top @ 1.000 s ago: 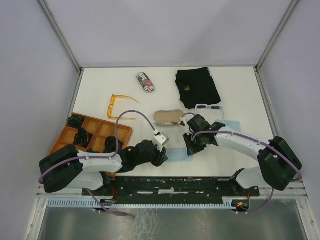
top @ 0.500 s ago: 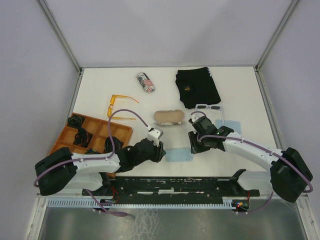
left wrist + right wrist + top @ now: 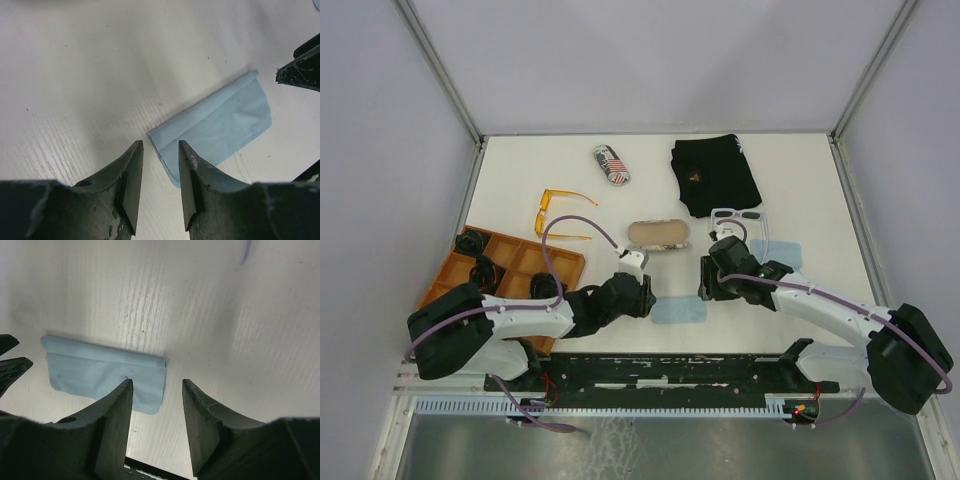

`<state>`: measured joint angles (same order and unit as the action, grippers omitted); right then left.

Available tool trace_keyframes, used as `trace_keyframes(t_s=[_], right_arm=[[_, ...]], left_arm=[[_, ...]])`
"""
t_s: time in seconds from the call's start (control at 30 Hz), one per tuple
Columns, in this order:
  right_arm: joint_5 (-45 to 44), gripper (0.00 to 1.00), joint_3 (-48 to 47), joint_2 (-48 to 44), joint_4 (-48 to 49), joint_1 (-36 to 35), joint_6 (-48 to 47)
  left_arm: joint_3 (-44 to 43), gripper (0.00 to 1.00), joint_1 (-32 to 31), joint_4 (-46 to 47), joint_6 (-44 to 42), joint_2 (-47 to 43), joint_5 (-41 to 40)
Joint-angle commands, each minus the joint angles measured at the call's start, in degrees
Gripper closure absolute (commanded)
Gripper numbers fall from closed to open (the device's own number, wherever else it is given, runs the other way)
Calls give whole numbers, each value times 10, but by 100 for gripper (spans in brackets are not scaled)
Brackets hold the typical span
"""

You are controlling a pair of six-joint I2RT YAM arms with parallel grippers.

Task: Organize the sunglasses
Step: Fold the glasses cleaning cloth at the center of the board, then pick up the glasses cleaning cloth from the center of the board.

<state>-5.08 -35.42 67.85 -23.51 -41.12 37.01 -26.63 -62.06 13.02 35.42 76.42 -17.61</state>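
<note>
Low in the middle of the overhead frame, my two grippers faced each other across a folded blue cloth (image 3: 678,312) lying flat on the table (image 3: 800,180). My left gripper (image 3: 159,150) had its jaws parted with nothing between them, the tips just over one corner of the cloth. My right gripper (image 3: 157,386) was likewise spread and empty above the opposite edge.

Neither pair of glasses was in hand. The orange sunglasses (image 3: 560,213) lay left of centre, just above the orange tray (image 3: 525,258). The white sunglasses (image 3: 738,215) lay right of centre, just below a piece of black fabric (image 3: 715,175) and just above my right arm.

I judged the cloth step still under way, though it lay folded with neither gripper on it, while putting the glasses away was not yet begun. The next move would call for keeping both grippers low at the cloth and handling it further. It would need a careful pinch on the thin cloth.

A tan oval case (image 3: 658,235) sat just above the cloth, between my arms. A second blue cloth (image 3: 785,250) lay partly under my right arm, close to the white pair. A flag-printed case (image 3: 611,165) stood well apart, toward the upper middle. Some tray compartments held black things I could not make out.
</note>
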Motion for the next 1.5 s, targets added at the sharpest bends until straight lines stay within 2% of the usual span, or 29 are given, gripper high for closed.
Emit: trace_keyframes(t_s=[0.0,0.47,0.8,1.47], right_arm=[[-21,47,-6,-4,18,1,9],[3,50,-11,18,20,1,-10],[4,50,-11,19,21,1,-12],[1,50,-10,17,19,1,-16]], left_arm=[[-25,58,3,-3,37,16,-20],[-65,58,7,-25,52,71,-11],[-87,57,7,-60,52,90,-16],[-100,58,0,-64,47,114,10]])
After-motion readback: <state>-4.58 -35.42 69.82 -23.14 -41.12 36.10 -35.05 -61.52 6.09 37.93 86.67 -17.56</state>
